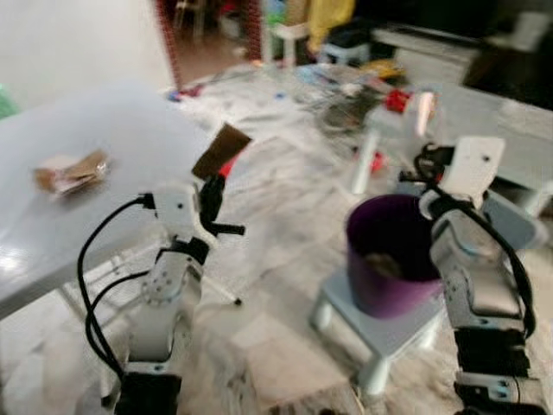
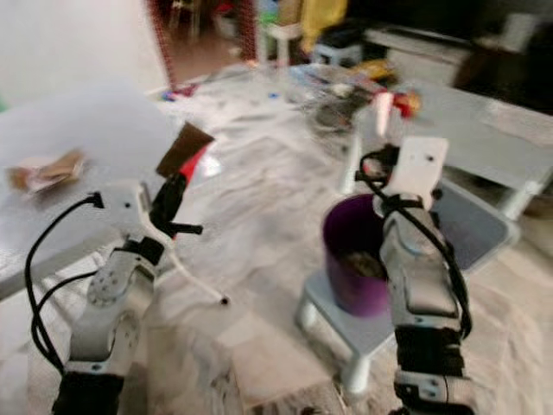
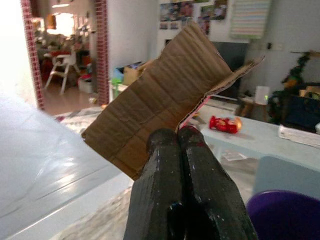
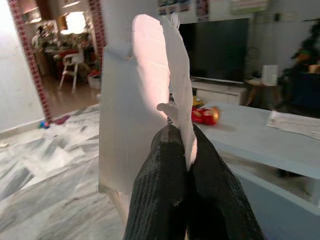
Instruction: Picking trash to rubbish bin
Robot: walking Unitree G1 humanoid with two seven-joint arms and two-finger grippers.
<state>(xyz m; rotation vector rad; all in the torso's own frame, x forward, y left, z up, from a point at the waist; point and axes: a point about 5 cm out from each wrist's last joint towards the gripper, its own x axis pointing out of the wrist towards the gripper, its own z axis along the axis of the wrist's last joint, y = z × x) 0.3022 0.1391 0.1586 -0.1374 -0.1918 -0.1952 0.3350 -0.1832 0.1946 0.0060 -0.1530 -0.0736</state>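
On my left, beside the white table (image 1: 104, 138) where a crumpled bit of trash (image 1: 71, 171) lies, my left gripper (image 3: 181, 137) is clenched on a brown cardboard piece (image 3: 160, 95), holding it up in the air. Between my arms the purple rubbish bin (image 1: 389, 255) stands on a small pale stool (image 1: 389, 333). Just beside and above the bin, my right gripper (image 4: 181, 135) is pinched tight on a white plastic wrapper (image 4: 145, 75).

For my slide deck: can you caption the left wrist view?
Left gripper shut on a piece of brown cardboard, with the purple bin below.
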